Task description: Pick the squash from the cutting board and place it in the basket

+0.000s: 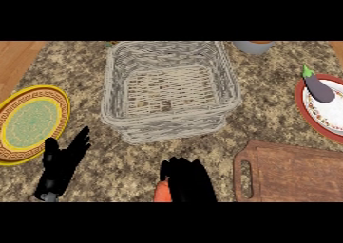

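Squash [162,191] in transit, off cutting board [293,173]
Right hand [188,180] curled round it, near basket [170,90]; left hand [61,163] relaxed. Advise lifting above the rim before release

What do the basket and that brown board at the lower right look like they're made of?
The basket looks like woven wicker, pale grey and matt: interlaced strands show on its walls and floor. The cutting board looks like reddish-brown wood, with faint grain streaks and a handle slot.

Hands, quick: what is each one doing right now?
Left hand: open, fingers straight, holding nothing.
Right hand: shut on the orange squash, near the view's lower edge.
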Tool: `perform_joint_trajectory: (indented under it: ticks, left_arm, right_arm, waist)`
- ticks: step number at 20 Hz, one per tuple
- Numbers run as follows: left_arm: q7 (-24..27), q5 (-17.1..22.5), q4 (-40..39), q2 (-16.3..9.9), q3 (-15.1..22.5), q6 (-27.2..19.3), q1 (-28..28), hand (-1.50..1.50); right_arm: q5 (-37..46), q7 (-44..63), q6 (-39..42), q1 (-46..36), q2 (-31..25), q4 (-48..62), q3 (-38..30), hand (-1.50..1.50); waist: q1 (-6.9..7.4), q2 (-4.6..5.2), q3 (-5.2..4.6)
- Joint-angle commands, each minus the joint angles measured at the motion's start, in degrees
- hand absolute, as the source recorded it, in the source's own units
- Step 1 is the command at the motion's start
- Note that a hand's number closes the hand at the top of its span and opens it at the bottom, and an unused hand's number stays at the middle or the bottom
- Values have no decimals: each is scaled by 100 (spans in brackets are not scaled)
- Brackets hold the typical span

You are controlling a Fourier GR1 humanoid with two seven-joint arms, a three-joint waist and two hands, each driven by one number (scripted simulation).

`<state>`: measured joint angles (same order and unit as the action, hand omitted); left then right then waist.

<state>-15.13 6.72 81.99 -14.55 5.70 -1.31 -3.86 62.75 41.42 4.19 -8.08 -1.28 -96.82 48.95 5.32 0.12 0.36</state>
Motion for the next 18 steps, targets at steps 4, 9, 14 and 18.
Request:
perform_joint_trajectory:
  ticks: [4,9,14,18]
  left_arm:
    - [-131,9,-198,53,-9,-48,-105,0]
    - [-205,-70,-145,52,4,-124,-29,0]
    - [-323,-55,-146,-21,-76,-133,-71,0]
    - [-242,-88,-181,32,-2,-90,-99,0]
  right_arm:
    - [-359,945,-2228,-642,125,-1015,809,150]
    - [-320,2066,-2825,-1657,125,-1086,695,150]
    - [-52,3118,-2672,-2570,126,-1186,397,150]
    - [-299,3448,-2599,-3422,126,-943,-186,150]
  waist:
    - [-98,-45,-33]
    - [-140,-31,-59]
    - [-274,-86,-70]
    - [-219,-55,-75]
